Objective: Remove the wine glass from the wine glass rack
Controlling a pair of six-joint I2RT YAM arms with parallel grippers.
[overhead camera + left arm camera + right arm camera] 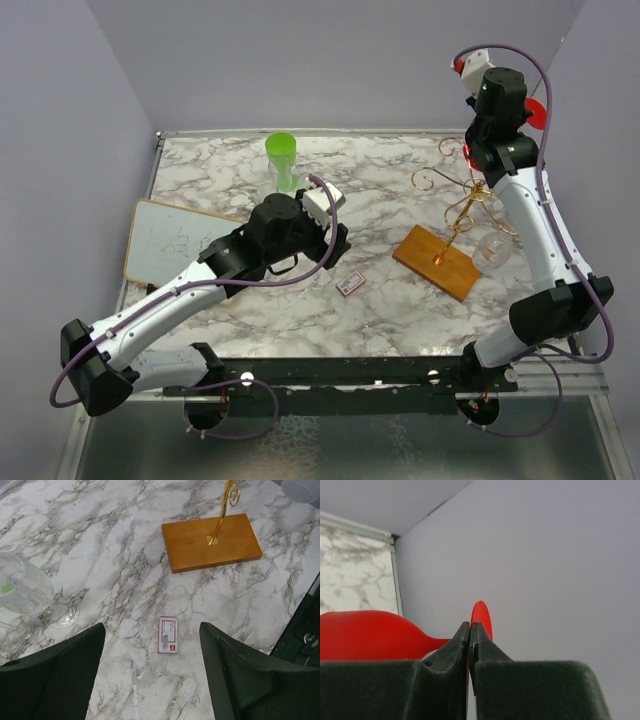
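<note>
**Q:** Right gripper (470, 628)?
**A:** Clamped on the red wine glass (375, 635) at its foot, raised beside the wall (560, 555), off the wine glass rack (437, 262).
**Q:** Handling?
**A:** Light, brittle, slick; the stem is likely the safest hold.

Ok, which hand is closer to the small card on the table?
Left. The left hand hovers open high above the table. The right hand, gripping a red glass, is raised by the back right corner, beyond the rack.
</note>
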